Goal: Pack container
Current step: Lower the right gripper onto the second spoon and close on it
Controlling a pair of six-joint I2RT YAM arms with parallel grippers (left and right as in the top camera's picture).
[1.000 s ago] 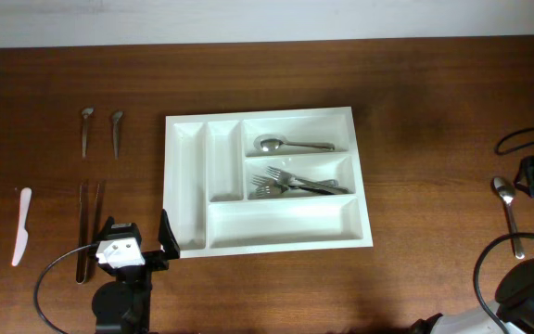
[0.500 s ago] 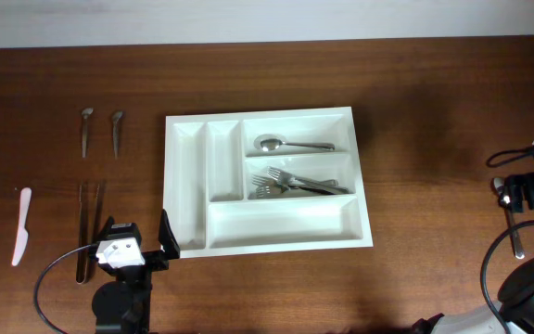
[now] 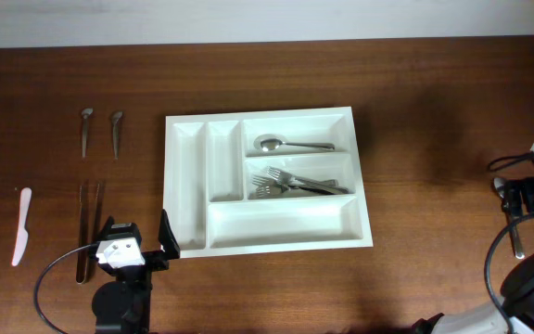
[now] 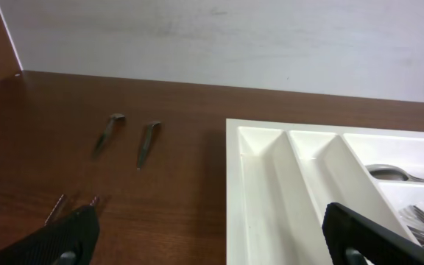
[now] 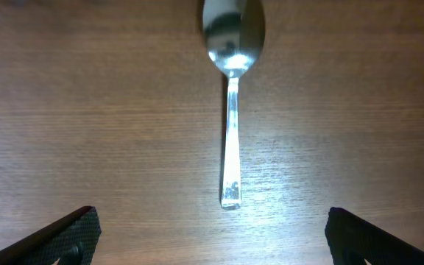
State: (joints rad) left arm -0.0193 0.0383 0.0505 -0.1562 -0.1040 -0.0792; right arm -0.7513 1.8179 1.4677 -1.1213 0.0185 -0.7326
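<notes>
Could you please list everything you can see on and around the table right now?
table: one, brown wood, under everything
tray: one, white, mid-table
packed spoon: one, silver, tray's farthest crosswise compartment
forks: small pile, count unclear, silver, middle crosswise compartment
small spoons: two, silver, side by side left of the tray
tongs: one pair, dark metal, nearer than the small spoons
knife: one, white, far left
loose spoon: one, silver, far right
left gripper: one, black, open, by the tray's near left corner
right gripper: one, black, open, over the loose spoon
</notes>
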